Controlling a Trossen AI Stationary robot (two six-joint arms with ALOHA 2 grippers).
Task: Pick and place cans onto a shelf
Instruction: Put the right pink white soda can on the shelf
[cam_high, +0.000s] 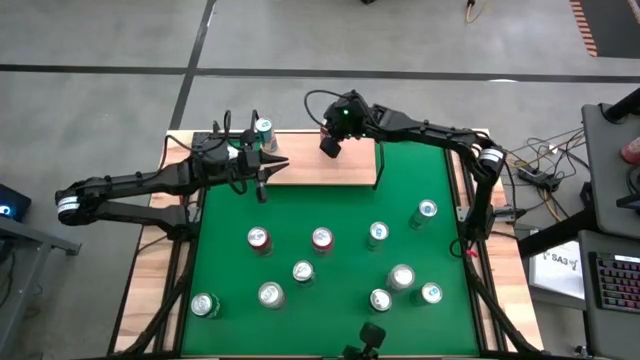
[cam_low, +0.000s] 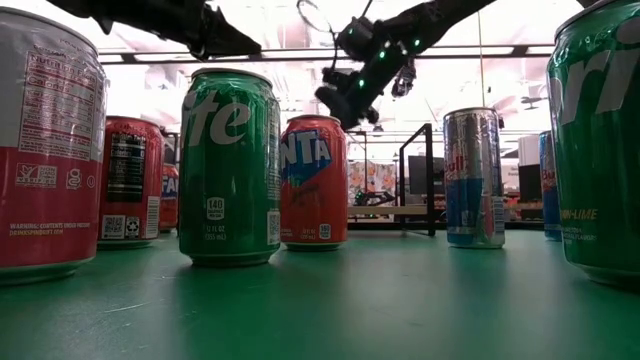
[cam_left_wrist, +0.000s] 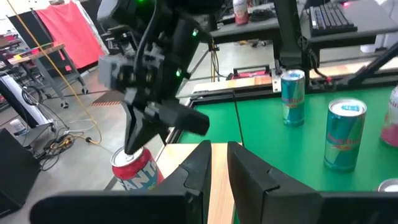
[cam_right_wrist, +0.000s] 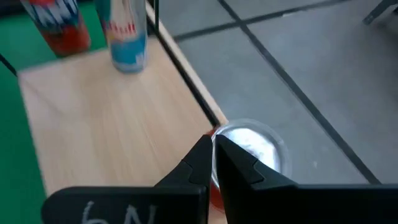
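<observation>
Cans: mostly scattered upright on green bench
Shelf: far bench edge, cans at left end
Right pincer: pressed together, above red can
Left pincer: nearly shut, empty, over shelf

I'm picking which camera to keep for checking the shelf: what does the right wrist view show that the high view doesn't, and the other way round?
Only the right wrist view: a red can's silver top at the shelf's outer edge, right behind the shut right pincer, and the floor beside the shelf up close.

Only the high view: the green table with about ten loose cans, and the left pincer over the shelf's left end.

Both: the wooden shelf and a blue-and-silver can standing at its far end.
</observation>
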